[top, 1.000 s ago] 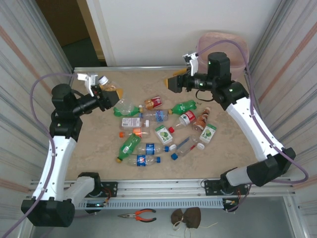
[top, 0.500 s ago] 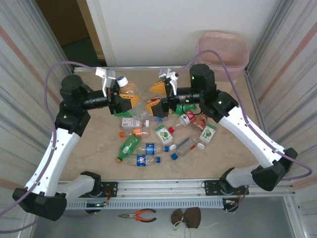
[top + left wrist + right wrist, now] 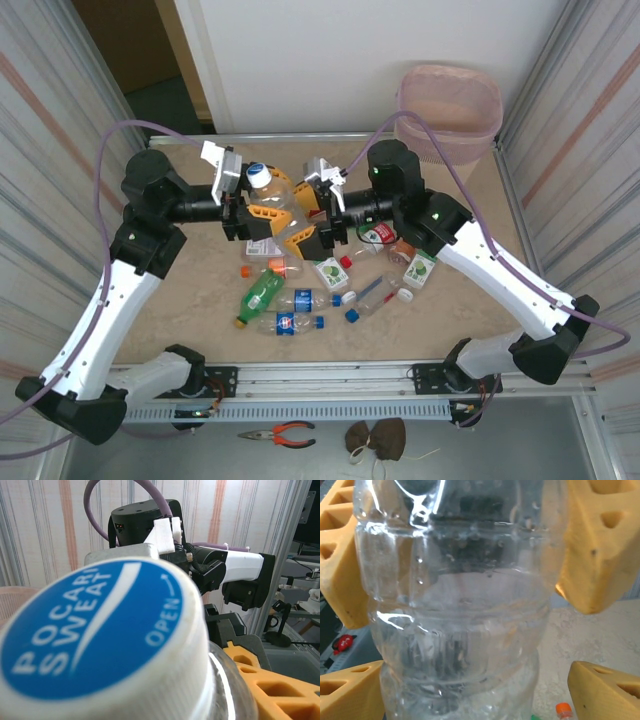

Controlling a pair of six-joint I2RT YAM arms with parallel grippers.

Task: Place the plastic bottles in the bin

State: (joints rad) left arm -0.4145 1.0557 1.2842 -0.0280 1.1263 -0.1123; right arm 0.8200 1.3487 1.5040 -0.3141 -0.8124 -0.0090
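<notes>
One clear bottle (image 3: 455, 610) gripped in left tool (image 3: 258, 208), right tool (image 3: 303, 215) straddling it.

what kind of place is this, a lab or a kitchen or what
Probably a robotics lab test cell: a left arm and right arm bolted to an aluminium rail, striped panels walling the table, pliers lying nearby.

From the right wrist, the clear bottle (image 3: 455, 605) runs off the top and bottom edges (neck and base unseen). From the left wrist its cap (image 3: 100, 630) is cut by the left and bottom edges, the near lettering blurred. From above, labels on the plastic bottles (image 3: 300, 300) are too small to read.
</notes>
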